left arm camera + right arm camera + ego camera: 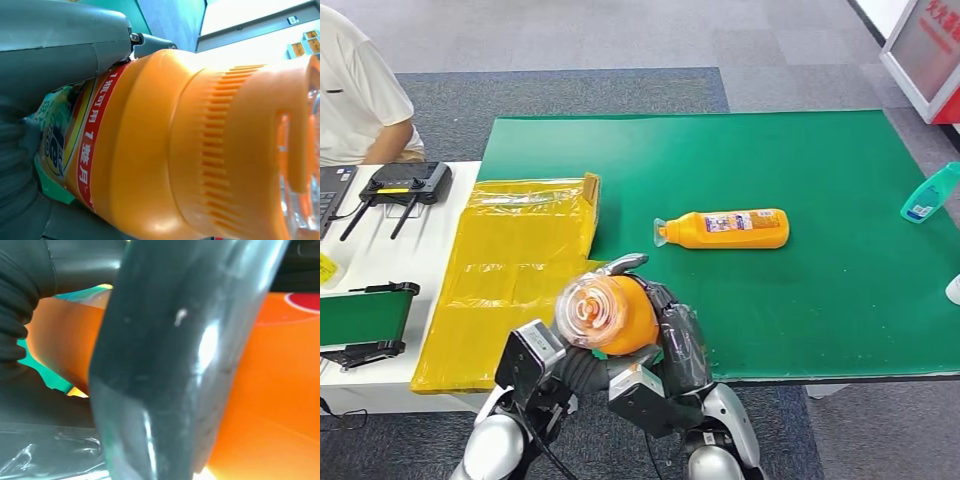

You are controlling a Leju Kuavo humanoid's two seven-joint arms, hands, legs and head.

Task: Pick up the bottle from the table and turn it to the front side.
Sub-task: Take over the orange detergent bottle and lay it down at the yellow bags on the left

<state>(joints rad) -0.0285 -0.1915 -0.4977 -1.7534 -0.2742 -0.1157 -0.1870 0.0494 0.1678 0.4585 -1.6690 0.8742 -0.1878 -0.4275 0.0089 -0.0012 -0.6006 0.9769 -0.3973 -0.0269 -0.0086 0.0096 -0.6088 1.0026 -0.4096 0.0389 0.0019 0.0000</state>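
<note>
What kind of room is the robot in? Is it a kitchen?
Probably not a kitchen. It looks like an office or test lab: grey carpet floor, a green mat spread over the table, and a router on a white desk beside a seated person.

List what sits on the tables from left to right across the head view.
Laptop → black router → yellow plastic bags → orange bottle lying on the green mat → teal bottle.
</note>
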